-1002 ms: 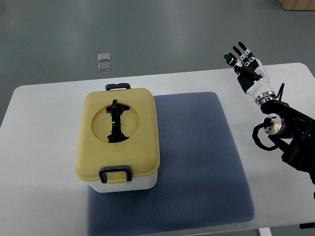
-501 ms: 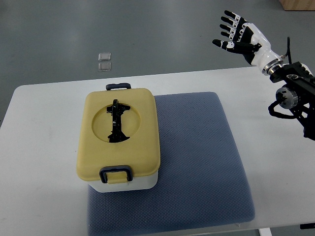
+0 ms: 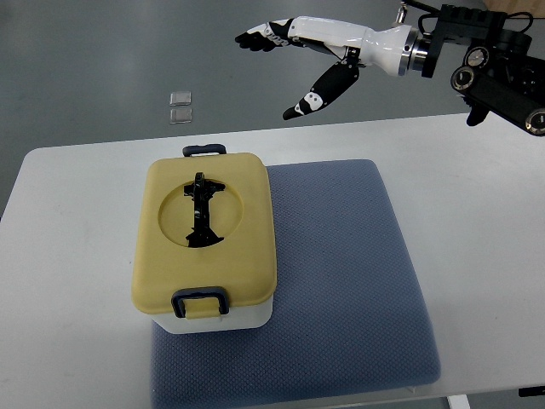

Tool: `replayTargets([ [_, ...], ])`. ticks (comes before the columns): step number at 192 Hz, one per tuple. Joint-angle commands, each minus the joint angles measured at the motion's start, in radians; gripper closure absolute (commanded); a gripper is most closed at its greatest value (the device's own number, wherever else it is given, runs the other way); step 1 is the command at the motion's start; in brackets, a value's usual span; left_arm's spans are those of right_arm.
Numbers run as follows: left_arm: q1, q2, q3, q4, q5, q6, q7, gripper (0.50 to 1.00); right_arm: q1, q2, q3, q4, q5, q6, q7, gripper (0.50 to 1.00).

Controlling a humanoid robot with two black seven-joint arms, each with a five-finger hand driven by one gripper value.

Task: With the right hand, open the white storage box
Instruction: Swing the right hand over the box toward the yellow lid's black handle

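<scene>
A white plastic storage box (image 3: 223, 317) with a pale yellow lid (image 3: 204, 234) sat on the left part of a white rectangular worktop (image 3: 77, 281), its right portion resting on the left edge of a blue-grey textured mat (image 3: 341, 281) that covered the middle of the worktop. The lid was closed on the box, and a black carrying handle (image 3: 200, 210) lay folded flat inside a round recess in the lid's top. A dark blue latch (image 3: 201, 302) sat at the near short end of the lid and a second dark blue latch (image 3: 204, 150) at the far short end; both appeared to lie down against the box. The right hand (image 3: 319, 53), white with black fingertips, came in from the upper right on a black jointed arm (image 3: 490, 64) and was held in the air above the grey floor (image 3: 85, 60) beyond the far edge of the worktop, well apart from the box and to its upper right. Its fingers (image 3: 260, 37) were stretched out towards the left and its thumb (image 3: 319, 92) angled down and left, spread away from them, so the hand was open and held nothing. Two small clear square pieces (image 3: 180, 106) lay on the floor beyond the box's far end.
</scene>
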Motion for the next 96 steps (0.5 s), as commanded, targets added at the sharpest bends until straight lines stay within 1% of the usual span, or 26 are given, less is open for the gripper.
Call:
replayTargets([
  [1,0.0,0.0,0.0,0.0,0.0,0.0,-0.001,0.5,0.056,0.008,-0.016,0.039,-0.099,0.037,0.005,0.572],
  [13,0.0,0.0,0.0,0.0,0.0,0.0,0.001,0.5,0.089,0.027,-0.018,0.058,-0.148,0.059,0.011,0.572],
  [32,0.0,0.0,0.0,0.0,0.0,0.0,0.001,0.5,0.138,0.064,-0.03,0.081,-0.222,0.12,0.025,0.572],
  [48,0.0,0.0,0.0,0.0,0.0,0.0,0.001,0.5,0.166,0.093,-0.061,0.116,-0.262,0.152,0.026,0.572],
  [96,0.0,0.0,0.0,0.0,0.0,0.002,-0.001,0.5,0.26,0.188,-0.199,0.127,-0.359,0.154,0.025,0.574],
])
